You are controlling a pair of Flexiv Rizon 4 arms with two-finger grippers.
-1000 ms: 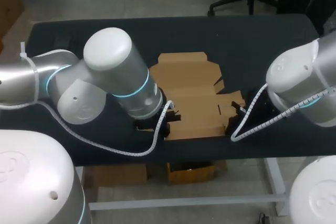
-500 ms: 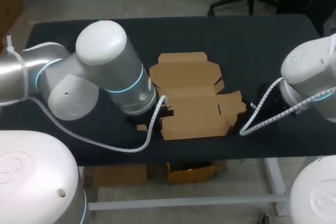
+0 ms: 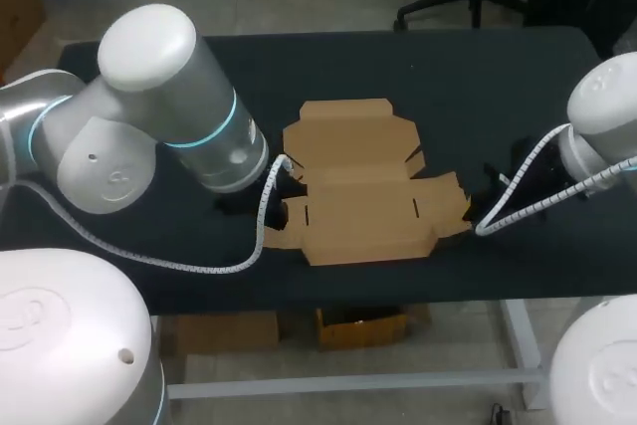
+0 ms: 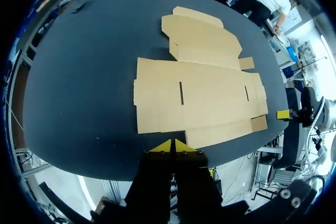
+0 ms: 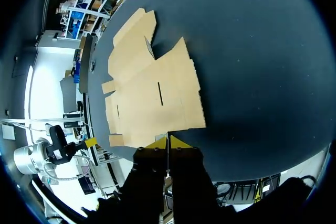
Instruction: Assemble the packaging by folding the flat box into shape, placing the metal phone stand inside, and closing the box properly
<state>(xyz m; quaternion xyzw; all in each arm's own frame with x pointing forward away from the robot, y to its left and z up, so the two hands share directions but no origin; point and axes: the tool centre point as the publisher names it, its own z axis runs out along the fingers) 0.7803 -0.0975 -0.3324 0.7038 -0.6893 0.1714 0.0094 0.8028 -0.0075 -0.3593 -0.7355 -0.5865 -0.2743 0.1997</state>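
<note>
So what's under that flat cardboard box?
The flat box lies spread out on the dark table, and the table shows all around its edges. Anything directly beneath the cardboard is covered, so I cannot tell if something is there.

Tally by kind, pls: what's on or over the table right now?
Flat cardboard box: 1
Robot hands: 2 (left hand, right hand, both shut, holding nothing)
Total: 3
</note>
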